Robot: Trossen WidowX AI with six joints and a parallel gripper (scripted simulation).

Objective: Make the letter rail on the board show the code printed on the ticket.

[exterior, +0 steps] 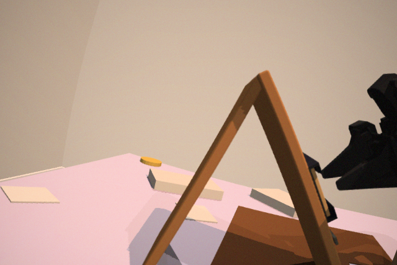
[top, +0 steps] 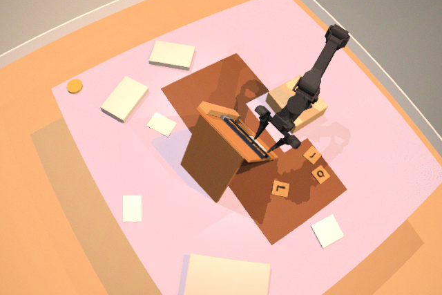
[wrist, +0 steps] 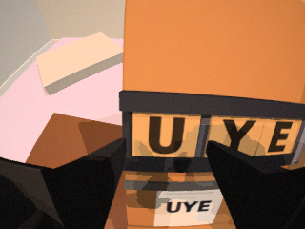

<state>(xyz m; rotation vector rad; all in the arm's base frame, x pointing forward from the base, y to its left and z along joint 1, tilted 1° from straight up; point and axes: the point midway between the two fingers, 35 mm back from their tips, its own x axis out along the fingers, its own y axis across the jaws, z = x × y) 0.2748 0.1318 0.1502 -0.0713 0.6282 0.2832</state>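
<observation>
The tilted board (top: 225, 135) (exterior: 288, 152) (wrist: 214, 52) carries a dark rail (wrist: 191, 103). The ticket (wrist: 188, 205) below reads UYE. In the wrist view the rail shows the U tile (wrist: 164, 148) at left, then the Y tile (wrist: 233, 135) and the E tile (wrist: 281, 135), all upright. A narrow grey gap separates U from Y; Y and E touch. My gripper (top: 261, 144) (exterior: 330, 180) (wrist: 167, 145) is open, its fingertips either side of U, holding nothing. Spare tiles J (top: 312, 155), Q (top: 320, 174) and L (top: 280, 188) lie on the brown mat (top: 278, 224).
A wooden block (top: 310, 120) sits under the arm. Cream blocks (top: 172, 55) (top: 124, 99), an orange disc (top: 74, 86) and thin cards (top: 161, 124) (top: 132, 208) lie beyond the board. A white square (top: 327, 231) and a large pale slab (top: 228, 277) lie outside the mat.
</observation>
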